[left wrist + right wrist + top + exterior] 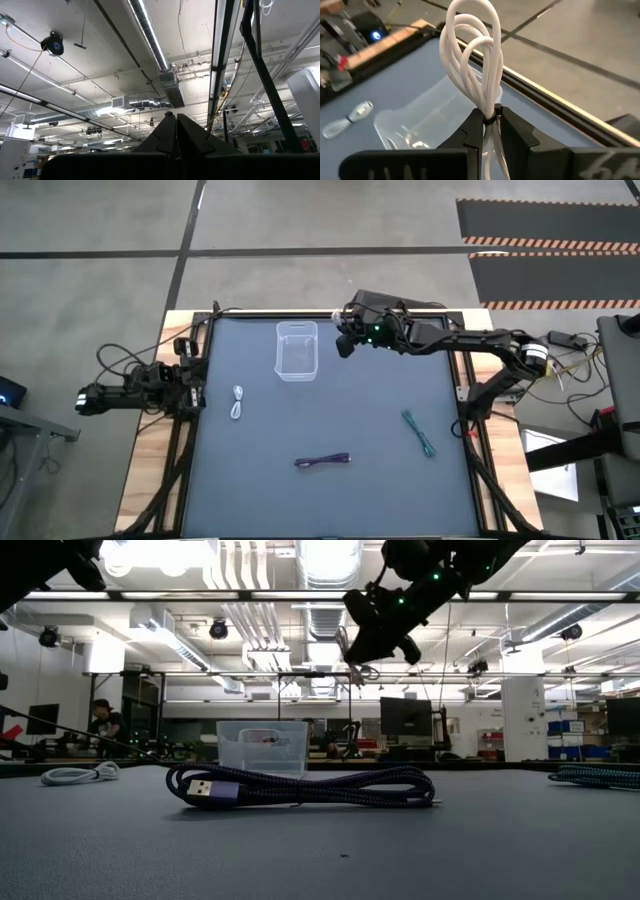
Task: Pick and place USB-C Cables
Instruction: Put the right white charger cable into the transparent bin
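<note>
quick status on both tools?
Left tool: shut, empty, parked at the table's left edge.
Right tool: shut on a white cable, raised beside the clear bin.

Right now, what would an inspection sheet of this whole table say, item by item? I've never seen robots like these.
Surface: dark table in a wooden frame.
Job's things: clear bin near the far edge, apparently empty; white cable near the left side; purple cable near the front; teal cable toward the right; second white cable held in the air.
Clutter: nothing seen.
Grippers: right claw shut on the second white cable, raised beside the bin; left claw shut, empty, parked at the table's left edge, pointing at the ceiling.
Cables: black wires trail from the arms.
Surroundings: workshop with monitors; a person far behind.
</note>
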Controlling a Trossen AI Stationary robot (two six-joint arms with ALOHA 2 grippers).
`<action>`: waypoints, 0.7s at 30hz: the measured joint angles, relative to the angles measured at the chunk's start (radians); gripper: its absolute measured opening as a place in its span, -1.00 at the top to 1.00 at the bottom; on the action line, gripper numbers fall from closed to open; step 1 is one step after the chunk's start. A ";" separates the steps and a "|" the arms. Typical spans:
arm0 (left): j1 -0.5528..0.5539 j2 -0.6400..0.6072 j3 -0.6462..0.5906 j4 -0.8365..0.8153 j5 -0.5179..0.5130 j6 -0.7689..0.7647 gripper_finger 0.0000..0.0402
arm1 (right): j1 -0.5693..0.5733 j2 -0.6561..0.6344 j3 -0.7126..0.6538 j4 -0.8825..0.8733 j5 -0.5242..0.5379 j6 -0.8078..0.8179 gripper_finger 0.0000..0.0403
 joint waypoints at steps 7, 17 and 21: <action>0.000 0.000 0.000 0.000 0.000 0.000 1.00 | 0.000 0.067 0.072 0.046 -0.059 0.075 0.81; 0.000 0.000 0.000 0.000 0.000 0.000 1.00 | 0.000 0.192 0.194 0.041 -0.076 0.087 0.81; 0.000 0.000 0.000 0.000 0.000 0.000 1.00 | 0.000 0.245 0.247 0.041 -0.101 0.123 0.81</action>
